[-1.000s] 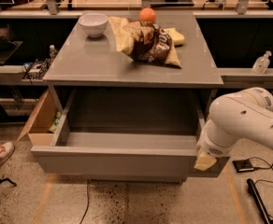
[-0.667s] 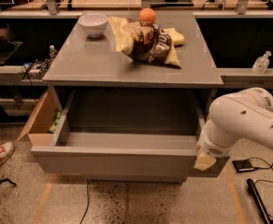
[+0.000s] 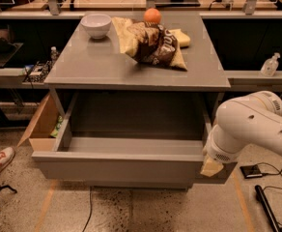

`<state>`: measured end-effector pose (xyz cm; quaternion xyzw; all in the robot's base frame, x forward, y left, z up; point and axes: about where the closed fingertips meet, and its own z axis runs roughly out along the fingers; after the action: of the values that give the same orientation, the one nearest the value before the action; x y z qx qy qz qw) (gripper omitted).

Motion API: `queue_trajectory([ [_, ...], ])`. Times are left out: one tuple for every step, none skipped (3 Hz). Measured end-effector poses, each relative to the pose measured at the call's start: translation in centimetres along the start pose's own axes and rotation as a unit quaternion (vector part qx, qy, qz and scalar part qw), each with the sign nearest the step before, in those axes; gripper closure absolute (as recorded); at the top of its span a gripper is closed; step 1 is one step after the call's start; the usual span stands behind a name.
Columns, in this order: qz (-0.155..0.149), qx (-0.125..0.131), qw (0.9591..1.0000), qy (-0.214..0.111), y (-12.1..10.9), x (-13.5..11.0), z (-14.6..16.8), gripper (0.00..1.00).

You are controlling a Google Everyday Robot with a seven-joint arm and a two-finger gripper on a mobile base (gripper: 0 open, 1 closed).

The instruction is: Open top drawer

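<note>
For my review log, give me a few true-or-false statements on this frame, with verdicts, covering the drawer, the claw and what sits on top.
1. The top drawer stands pulled well out, its grey box showing. True.
2. The claw is at the left end of the drawer's front panel. False: it is at the right end of the panel.
3. A white bowl stands on the tabletop, near its back left corner. True.
4. The orange lies inside the open drawer. False: it is on the tabletop, behind the chip bag.
</note>
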<state>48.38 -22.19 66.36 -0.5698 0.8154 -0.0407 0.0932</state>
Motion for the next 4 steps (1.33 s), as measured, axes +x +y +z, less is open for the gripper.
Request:
queue_trajectory([
  [-0.004,0.004,1.0000,-0.006,-0.1,-0.1,-0.3,0.35],
  [-0.014,0.026,0.9994,-0.018,-0.7,0.0,-2.3,0.12],
  [-0.024,0.058,0.9976,-0.029,-1.9,0.2,-5.1,0.00],
  [-0.020,0.078,0.9962,-0.034,-3.6,1.0,-6.8,0.00],
])
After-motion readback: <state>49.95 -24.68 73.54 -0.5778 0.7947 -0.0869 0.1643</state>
